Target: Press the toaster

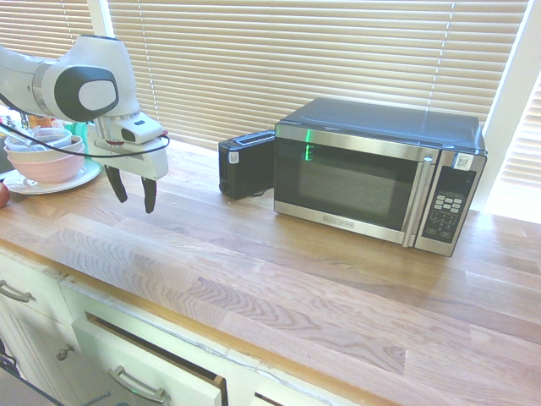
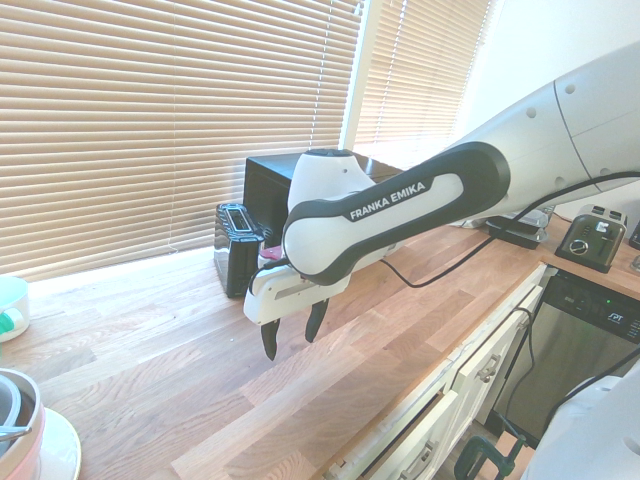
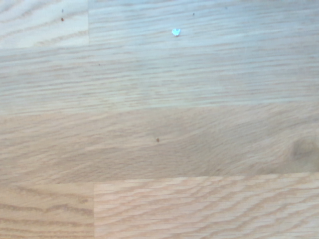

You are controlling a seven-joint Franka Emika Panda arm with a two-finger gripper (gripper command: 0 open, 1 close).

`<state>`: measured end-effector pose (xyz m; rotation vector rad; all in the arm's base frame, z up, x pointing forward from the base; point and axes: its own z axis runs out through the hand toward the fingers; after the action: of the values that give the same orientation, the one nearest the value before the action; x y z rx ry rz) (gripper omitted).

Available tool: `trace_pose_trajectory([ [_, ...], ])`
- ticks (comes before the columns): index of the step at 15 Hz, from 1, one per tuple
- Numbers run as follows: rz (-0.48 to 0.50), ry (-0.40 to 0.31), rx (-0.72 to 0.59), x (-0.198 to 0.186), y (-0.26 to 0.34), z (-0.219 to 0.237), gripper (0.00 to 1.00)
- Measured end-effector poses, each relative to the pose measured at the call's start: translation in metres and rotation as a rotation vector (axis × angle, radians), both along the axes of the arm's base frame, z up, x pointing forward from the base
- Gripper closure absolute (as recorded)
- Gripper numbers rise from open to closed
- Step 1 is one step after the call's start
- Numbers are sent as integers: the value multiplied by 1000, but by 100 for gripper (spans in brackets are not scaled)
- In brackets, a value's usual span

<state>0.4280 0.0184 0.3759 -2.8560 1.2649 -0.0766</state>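
Daylight floods through the blinds (image 1: 279,59), washing both exterior views pale and blowing out the window edges. The surface (image 1: 279,279) shows soft glare. The wrist view is slightly blurred, evenly lit wood (image 3: 159,129).

Home kitchen: wooden countertop (image 1: 279,279), microwave (image 1: 376,173), drawers (image 1: 144,364).

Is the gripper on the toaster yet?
Apart. The first exterior view shows the gripper hanging over bare countertop, with a clear stretch of wood between it and the toaster.
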Motion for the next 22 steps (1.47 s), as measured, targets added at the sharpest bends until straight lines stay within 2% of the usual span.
trace_pose_trajectory([
  [3,-1,-2,-2,2,-3,1,0],
  [5,-19,-35,-14,11,-8,14,0],
  [9,-87,-140,-67,37,-27,63,0],
  [12,-89,-222,-93,62,-36,93,0],
  [17,-143,-413,-155,103,-40,149,0],
  [20,-139,-451,-171,129,-41,163,0],
  [22,-138,-448,-166,156,-42,156,0],
])
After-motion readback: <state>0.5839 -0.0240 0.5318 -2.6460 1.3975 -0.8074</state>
